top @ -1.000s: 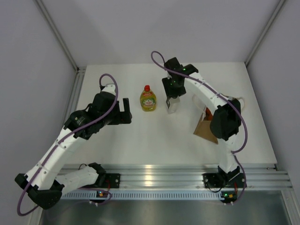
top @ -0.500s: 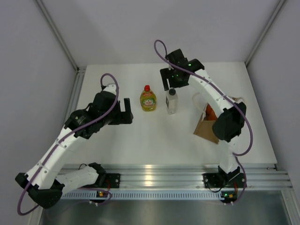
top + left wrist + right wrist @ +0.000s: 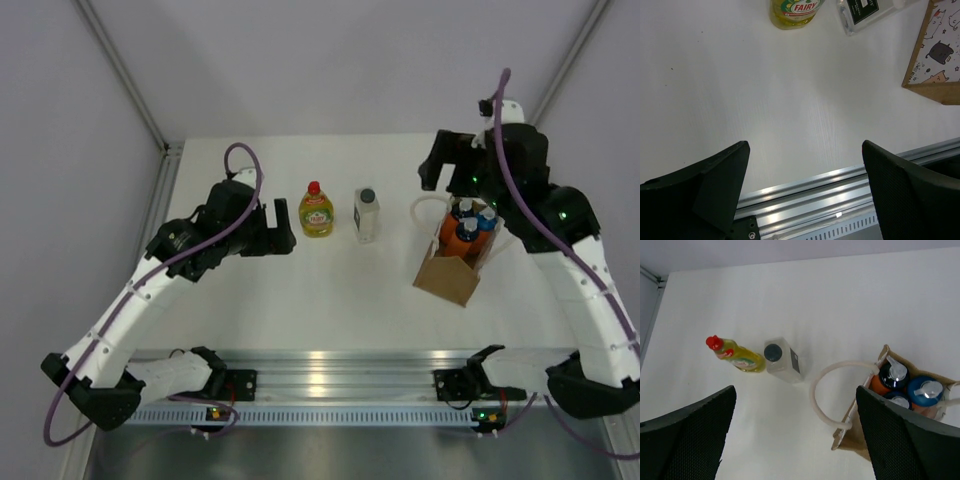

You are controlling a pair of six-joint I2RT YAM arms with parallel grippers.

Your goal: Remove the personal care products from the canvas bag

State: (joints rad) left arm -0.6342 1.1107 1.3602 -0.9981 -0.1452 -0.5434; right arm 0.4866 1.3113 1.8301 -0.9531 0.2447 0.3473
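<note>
The right arm (image 3: 585,265) rears up tall on the right side, elbow swung out wide, wrist tipped over so the right gripper (image 3: 447,168) hangs high above the far side of the canvas bag (image 3: 446,277). Its jaws stand spread wide, nothing between them. Below, the bag sits upright on the table (image 3: 330,300), with three orange bottles (image 3: 467,230) with blue tops packed inside. Two products are out: the yellow-green bottle (image 3: 316,213) and the whitish bottle (image 3: 367,216) stand side by side, not touching, left of the bag. Over on the left, the left arm (image 3: 140,300) reaches forward in a long diagonal. The left gripper (image 3: 277,226) hovers high over the table, well away from the yellow-green bottle, jaws apart and empty.
</note>
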